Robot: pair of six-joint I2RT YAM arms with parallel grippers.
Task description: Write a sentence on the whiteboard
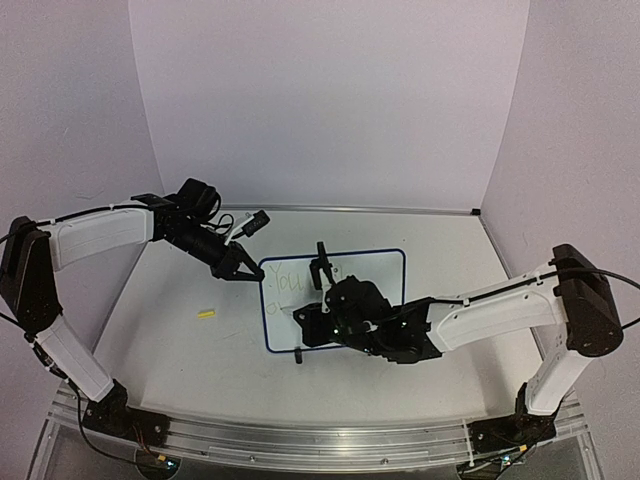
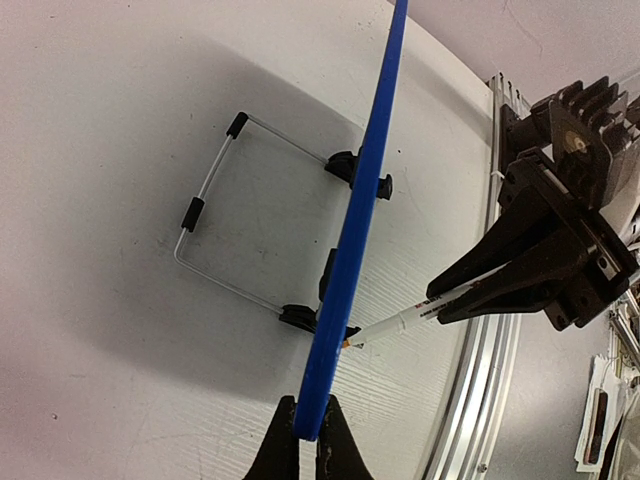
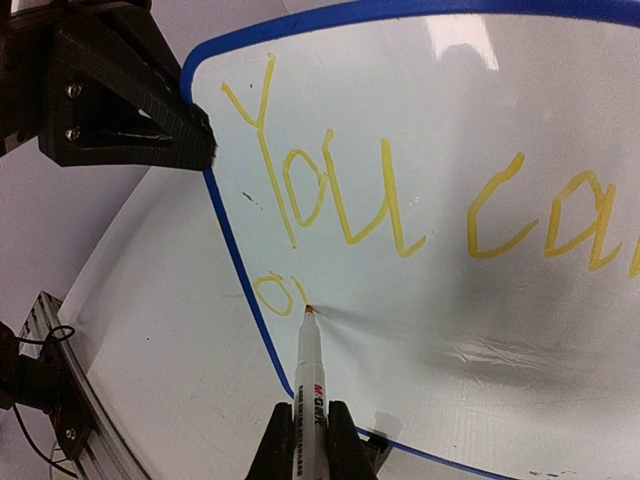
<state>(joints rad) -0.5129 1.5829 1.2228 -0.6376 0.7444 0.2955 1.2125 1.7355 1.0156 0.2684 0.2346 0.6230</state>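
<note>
Near the middle of the desk [image 1: 170,350] we note the whiteboard [image 1: 375,270], propped up, with a wire stand [image 2: 215,180] behind it. Its blue frame runs edge-on through the left wrist view.

Left hand [image 1: 240,272]: clamped on the board's left edge, one finger on each face of the frame.

Right hand [image 3: 305,440]: closed around a white marker [image 3: 310,370], which points up and away from the fingers. The marker tip touches the board low on its left side, near the frame.

The sentence [image 3: 330,190] is in yellow. In the right wrist view, line one reads "You ca" up to the picture's edge. Line two shows a small "o" and a short stroke, just left of the tip.

We also log a small yellow piece [image 1: 206,313] lying on the desk, left of the board and apart from it.
</note>
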